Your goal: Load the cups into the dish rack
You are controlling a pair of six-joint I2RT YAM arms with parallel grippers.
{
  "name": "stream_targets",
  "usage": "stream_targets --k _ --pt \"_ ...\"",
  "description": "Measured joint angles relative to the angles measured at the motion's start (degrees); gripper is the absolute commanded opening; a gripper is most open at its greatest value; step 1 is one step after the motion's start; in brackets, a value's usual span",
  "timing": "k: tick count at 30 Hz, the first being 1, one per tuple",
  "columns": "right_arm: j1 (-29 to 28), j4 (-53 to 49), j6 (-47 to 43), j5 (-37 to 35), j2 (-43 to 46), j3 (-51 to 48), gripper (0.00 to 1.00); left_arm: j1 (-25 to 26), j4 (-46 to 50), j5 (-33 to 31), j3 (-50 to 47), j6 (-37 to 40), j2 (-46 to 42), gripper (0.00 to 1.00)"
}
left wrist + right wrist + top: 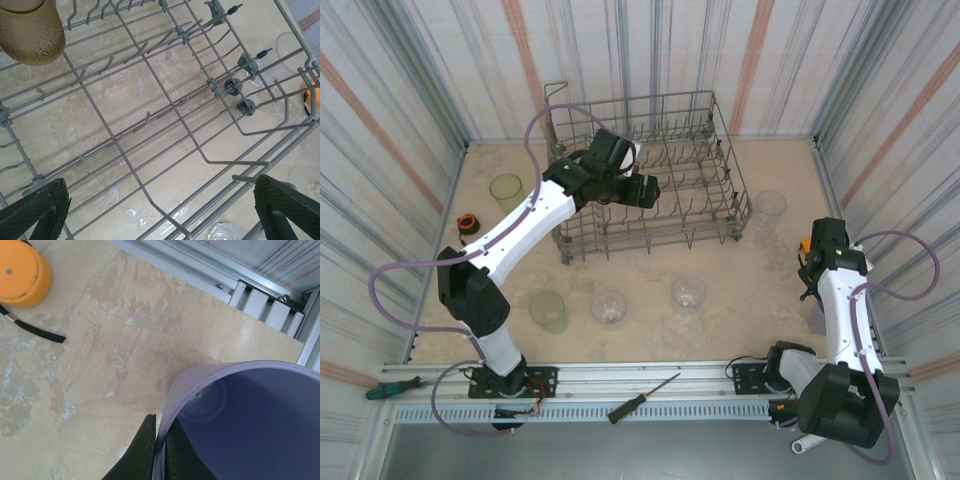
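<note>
We have one amber cup [30, 30] in the dish rack [725, 150]; our left gripper [160, 200] hangs open, our right gripper [159, 452] pinches the lilac cup [250, 410], five cups [609, 307] wait on the table [650, 275]

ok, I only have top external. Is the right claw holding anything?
Observer: Yes. On the right wrist view the right claw is shut on the rim of the lilac translucent plastic cup, with the cup wall pinched between its fingers.
Operator: And the left claw?
Observer: On the left wrist view the left claw is open and holds nothing, hanging over the floor wires of the grey wire dish rack.
</note>
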State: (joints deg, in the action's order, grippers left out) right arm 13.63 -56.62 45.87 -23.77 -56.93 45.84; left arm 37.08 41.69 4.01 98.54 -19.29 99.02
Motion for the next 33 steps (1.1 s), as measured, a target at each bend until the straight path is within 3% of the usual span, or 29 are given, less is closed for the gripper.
stream_targets --k 21,33 --pt "0.4 -3.7 -1.9 4.4 6.2 8.7 0.0 -1.5 -1.2 -0.2 -2.4 -0.3 -2.2 0.99" --pt "-2.3 -8.8 -2.6 4.5 4.8 26.7 0.0 -1.5 -1.5 -0.6 -4.6 -0.5 -4.2 0.99"
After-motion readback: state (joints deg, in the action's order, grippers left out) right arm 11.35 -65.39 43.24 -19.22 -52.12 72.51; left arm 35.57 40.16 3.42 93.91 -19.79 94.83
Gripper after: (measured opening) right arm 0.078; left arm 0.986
